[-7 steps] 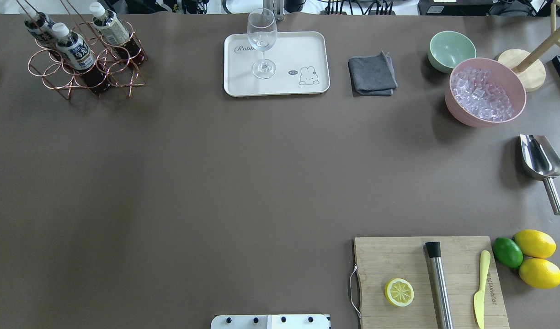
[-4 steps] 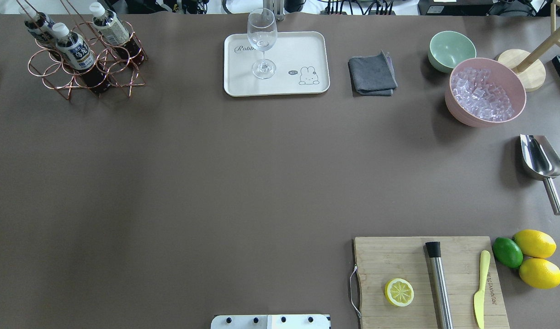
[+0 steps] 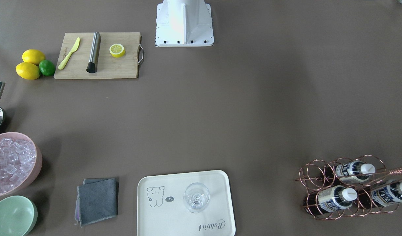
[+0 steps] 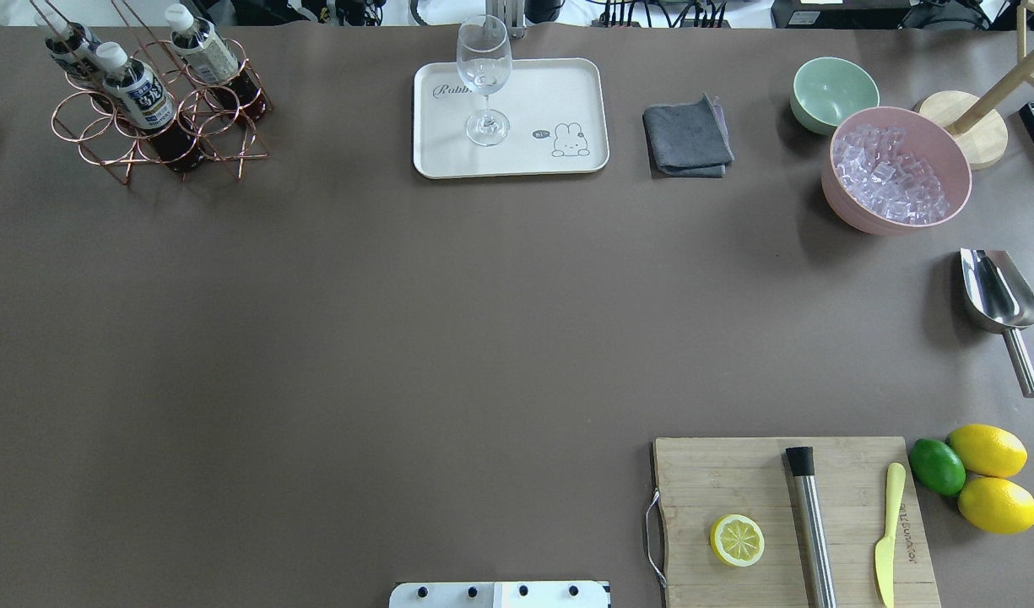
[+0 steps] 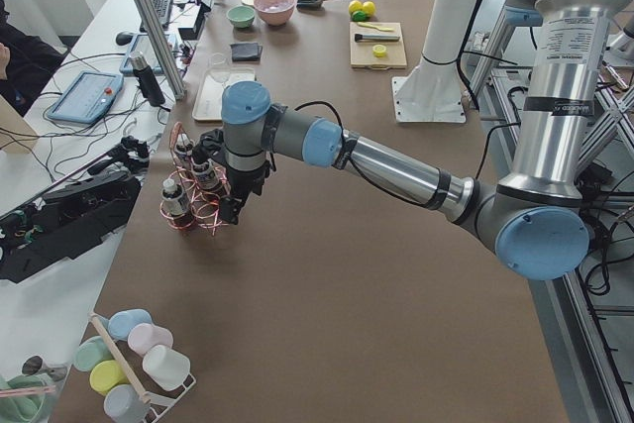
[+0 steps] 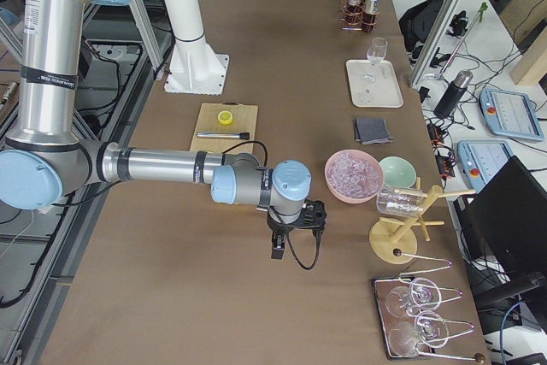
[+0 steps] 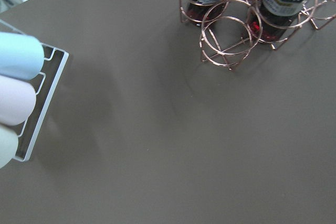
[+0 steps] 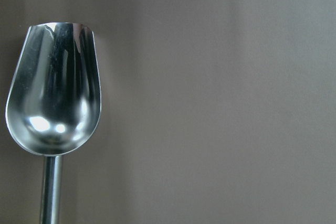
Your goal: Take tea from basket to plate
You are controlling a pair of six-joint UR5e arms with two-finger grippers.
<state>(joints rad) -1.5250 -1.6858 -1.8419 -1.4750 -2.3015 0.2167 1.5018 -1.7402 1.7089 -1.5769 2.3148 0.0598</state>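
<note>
While the tea stays in the basket, I cannot tell whether left gripper or right gripper is clenched.

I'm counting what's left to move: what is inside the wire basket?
Three tea bottles stand in the basket, one per ring; the other three rings show only table. In the overhead view the front bottle covers part of the far one.

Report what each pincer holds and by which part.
Neither holds anything; both pincers show only in side views. All three teas sit in the basket by the left pincer; the scoop lies on the table under the right pincer.
</note>
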